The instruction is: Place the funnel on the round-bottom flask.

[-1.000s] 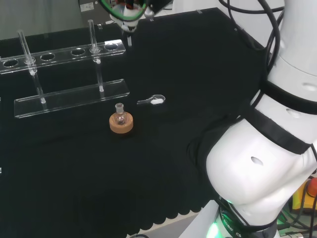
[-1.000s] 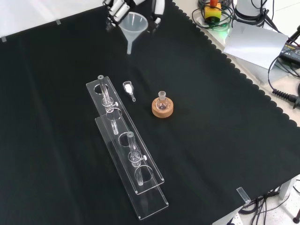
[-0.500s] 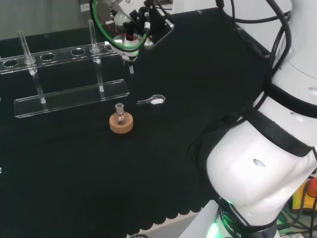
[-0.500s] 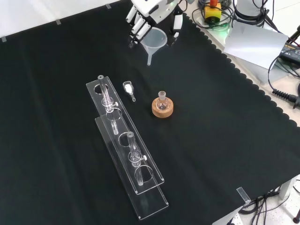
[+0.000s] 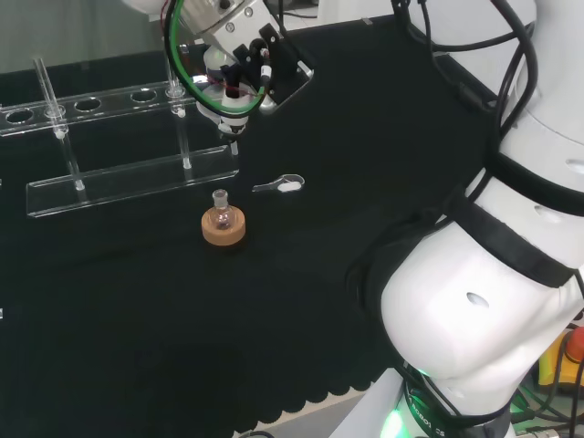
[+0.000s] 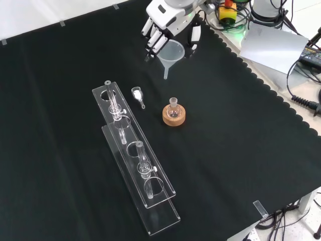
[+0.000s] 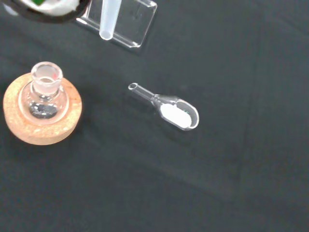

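Observation:
A clear plastic funnel (image 6: 170, 52) hangs in the air, stem down, with the hand (image 6: 168, 15) curled round its cone; in the head view the hand (image 5: 242, 68) holds the funnel (image 5: 230, 114) in front of the rack's right end. A small round-bottom flask (image 6: 173, 107) stands upright on a cork ring (image 6: 174, 118), nearer the camera than the funnel in the front view. In the head view the flask (image 5: 220, 208) is below the hand, apart from it. The wrist view shows the funnel stem (image 7: 108, 19) off to one side of the flask mouth (image 7: 44, 77).
A clear test-tube rack (image 6: 135, 160) with two tubes stands left of the flask in the front view. A small glass scoop (image 6: 137, 94) with white powder lies between rack and flask. The cloth's scalloped edge runs along the right.
The hand has carried the funnel from the far edge of the cloth toward the flask, lower and nearer in the front view. Flask, scoop and rack have not moved.

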Controlling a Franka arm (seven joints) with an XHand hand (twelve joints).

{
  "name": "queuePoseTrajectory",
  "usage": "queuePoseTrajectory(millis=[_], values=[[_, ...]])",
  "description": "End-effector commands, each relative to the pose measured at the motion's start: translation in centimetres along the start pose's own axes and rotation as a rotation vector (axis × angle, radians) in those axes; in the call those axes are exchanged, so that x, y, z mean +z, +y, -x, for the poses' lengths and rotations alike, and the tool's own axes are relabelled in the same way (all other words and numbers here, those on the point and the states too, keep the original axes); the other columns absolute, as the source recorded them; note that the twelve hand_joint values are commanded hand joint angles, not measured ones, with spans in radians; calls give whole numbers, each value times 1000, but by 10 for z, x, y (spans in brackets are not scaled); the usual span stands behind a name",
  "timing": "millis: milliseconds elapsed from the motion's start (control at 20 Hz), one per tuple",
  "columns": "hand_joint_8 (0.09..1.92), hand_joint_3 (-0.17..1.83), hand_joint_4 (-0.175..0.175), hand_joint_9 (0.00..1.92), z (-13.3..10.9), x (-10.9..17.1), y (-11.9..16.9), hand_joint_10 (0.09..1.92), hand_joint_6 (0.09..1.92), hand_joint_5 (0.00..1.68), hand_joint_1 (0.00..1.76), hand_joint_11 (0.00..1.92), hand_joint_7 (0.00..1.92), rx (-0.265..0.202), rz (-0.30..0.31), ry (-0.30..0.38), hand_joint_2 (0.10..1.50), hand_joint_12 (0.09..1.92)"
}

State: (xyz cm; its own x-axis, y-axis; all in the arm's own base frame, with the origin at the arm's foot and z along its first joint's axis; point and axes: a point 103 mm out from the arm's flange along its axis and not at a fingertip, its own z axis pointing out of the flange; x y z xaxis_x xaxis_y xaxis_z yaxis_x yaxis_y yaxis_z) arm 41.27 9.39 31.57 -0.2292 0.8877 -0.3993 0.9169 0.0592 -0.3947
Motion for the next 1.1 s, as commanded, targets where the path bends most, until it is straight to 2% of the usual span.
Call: queuePoseTrajectory(millis=[50, 600, 1100], values=[[631, 557, -13, 1042, -15, 9, 6, 533, 228, 594, 841, 665, 525, -23, -10, 0, 701, 1172], [634, 566, -16, 1048, -33, 25, 18, 522, 293, 571, 843, 669, 528, -56, -25, 22, 699, 1166], [637, 572, -17, 1050, -41, 29, 23, 520, 363, 552, 844, 672, 528, -65, -34, 17, 698, 1165]])
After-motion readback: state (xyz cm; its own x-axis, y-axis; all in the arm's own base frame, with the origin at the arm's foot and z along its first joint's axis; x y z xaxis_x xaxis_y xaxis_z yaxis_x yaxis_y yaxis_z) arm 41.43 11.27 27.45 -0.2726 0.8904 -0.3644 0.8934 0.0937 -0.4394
